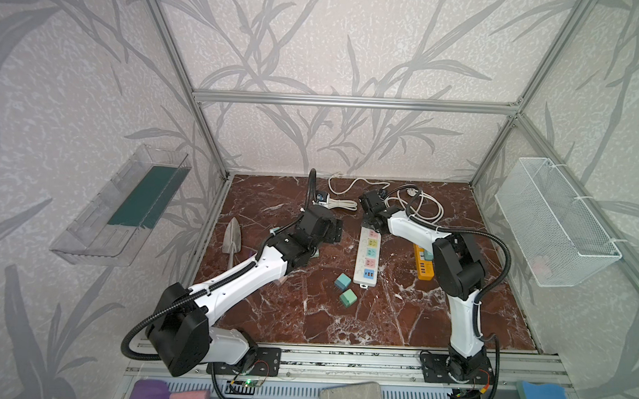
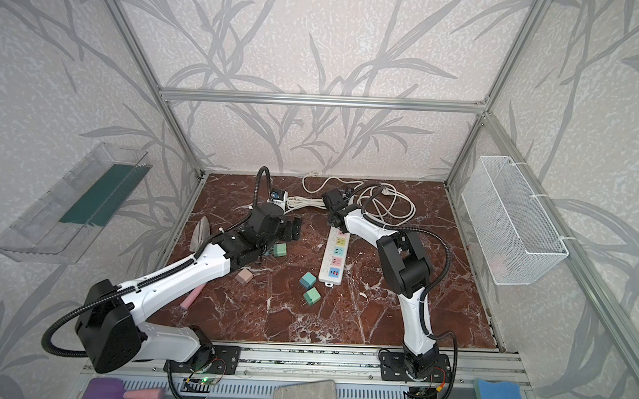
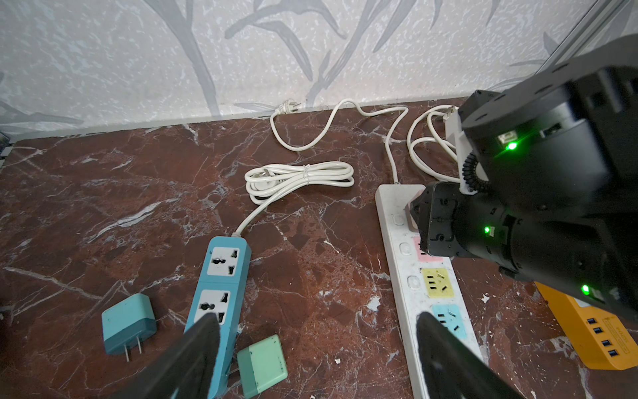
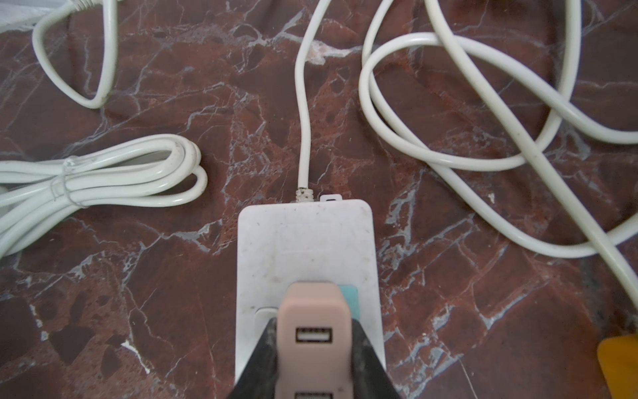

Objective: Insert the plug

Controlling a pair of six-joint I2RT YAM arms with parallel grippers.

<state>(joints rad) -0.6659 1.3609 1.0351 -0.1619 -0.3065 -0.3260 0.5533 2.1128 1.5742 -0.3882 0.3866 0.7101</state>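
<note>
My right gripper [image 4: 315, 326] is shut on a pink USB charger plug [image 4: 312, 307], one black finger on each side of it. The plug stands over the teal socket at the cord end of the white power strip [image 4: 303, 235]; its prongs are hidden beneath it. In both top views this gripper [image 1: 367, 210] [image 2: 332, 208] sits at the far end of the strip [image 1: 367, 261] [image 2: 334, 260]. My left gripper [image 3: 317, 321] is open and empty above the bare table, between a blue power strip [image 3: 221, 286] and the white strip [image 3: 411, 276].
Loose plugs lie about: a teal one [image 3: 127, 323], a green one [image 3: 264, 364], two more [image 1: 343, 282] [image 1: 347, 298]. An orange USB strip [image 1: 424, 266] lies under the right arm. White cables [image 1: 342, 203] [image 1: 417, 204] crowd the back. A trowel [image 1: 232, 237] lies left.
</note>
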